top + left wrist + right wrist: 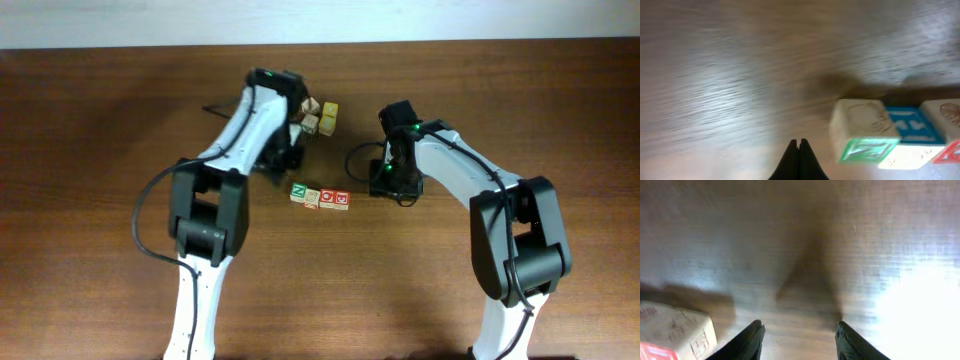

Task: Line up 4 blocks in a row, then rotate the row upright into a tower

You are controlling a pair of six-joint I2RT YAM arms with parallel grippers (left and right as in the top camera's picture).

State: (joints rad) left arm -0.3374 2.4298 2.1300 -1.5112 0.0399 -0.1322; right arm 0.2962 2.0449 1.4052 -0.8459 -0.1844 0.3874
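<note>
Four blocks lie in a row mid-table: a green-lettered block [298, 192], a pale block [312, 197] and two red-printed blocks [327, 199] [342, 200]. My left gripper [278, 172] is just left of the row. In the left wrist view it [800, 146] is shut and holds nothing, and the green-lettered block [865, 135] lies apart to its right. My right gripper [383, 183] hovers right of the row. In the right wrist view it [799, 330] is open over bare wood, with the end red-printed block [675, 330] to its left.
A cluster of other cubes [320, 117], including a yellow-faced one [330, 110], sits behind the row beside the left arm's wrist. A cable [358, 155] loops out from the right arm's wrist. The wooden table [100, 150] stretches out to both sides.
</note>
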